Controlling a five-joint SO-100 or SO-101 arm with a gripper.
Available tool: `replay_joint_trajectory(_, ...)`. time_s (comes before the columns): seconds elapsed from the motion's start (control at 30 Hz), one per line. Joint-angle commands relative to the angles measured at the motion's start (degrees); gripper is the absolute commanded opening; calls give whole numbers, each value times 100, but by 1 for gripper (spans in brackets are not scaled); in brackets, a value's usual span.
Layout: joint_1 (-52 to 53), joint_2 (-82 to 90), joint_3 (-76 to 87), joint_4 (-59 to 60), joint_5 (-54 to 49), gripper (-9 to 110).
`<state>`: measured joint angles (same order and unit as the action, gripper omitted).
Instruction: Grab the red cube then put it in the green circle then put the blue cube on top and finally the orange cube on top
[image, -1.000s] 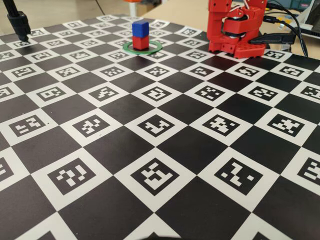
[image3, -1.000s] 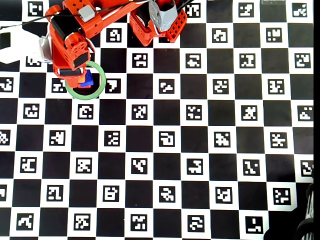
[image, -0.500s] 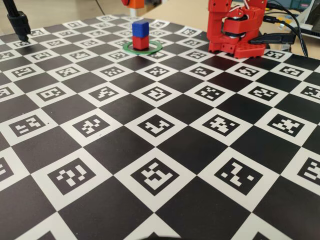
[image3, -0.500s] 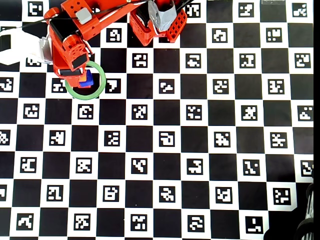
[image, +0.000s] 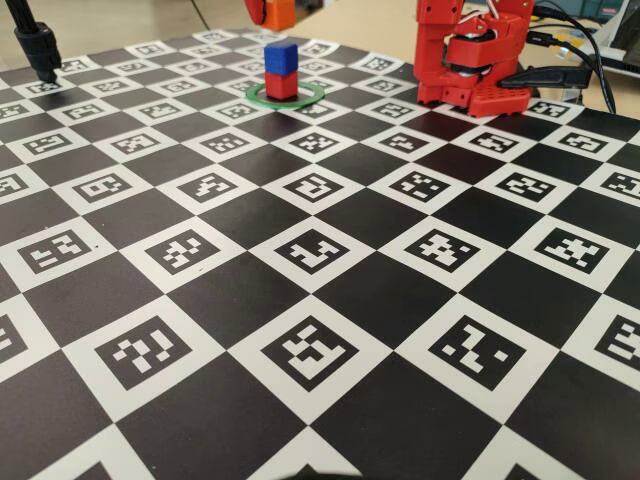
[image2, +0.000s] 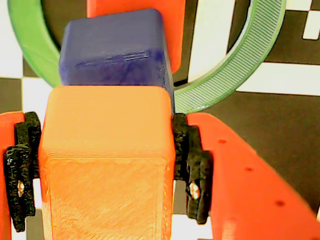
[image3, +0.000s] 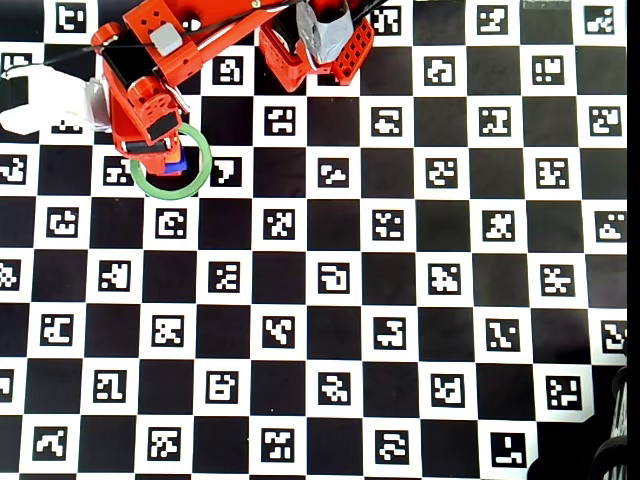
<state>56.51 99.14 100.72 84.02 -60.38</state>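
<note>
In the fixed view, at the far left, a black stand (image: 38, 48) sits on the checkered bench (image: 320, 300). A bit to the right is the green ring (image: 310, 96). The red cube (image: 281, 85) sits inside it and the blue cube (image: 281, 56) sits right on top. Above them, at the top edge, we now see the orange cube (image: 278, 12). A second ago only a sliver of it showed there, so it has come lower. It does not touch the blue cube yet. Farther right is the arm's red base (image: 470, 60).

In the wrist view, our claw (image2: 107, 170) pinches the orange cube (image2: 107, 170) from both sides with its black pads (image2: 22, 170). The blue cube (image2: 115, 50) is just under it, a little off line. The ring (image2: 235, 75) curves around to the right.

From above, the arm (image3: 140, 95) now covers more of the blue cube (image3: 178, 164) than before, and the ring (image3: 200, 170) peeks out on the right.

We think two steps are done. The last one is on: we need to line up, go down, and let go softly, or the stack may tip.
</note>
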Motion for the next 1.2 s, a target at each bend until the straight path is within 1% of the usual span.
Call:
replay_joint_trajectory(0.0,88,97,-53,-97,-70,4)
replay_joint_trajectory(1.17,114,97,378,-492,-62,4)
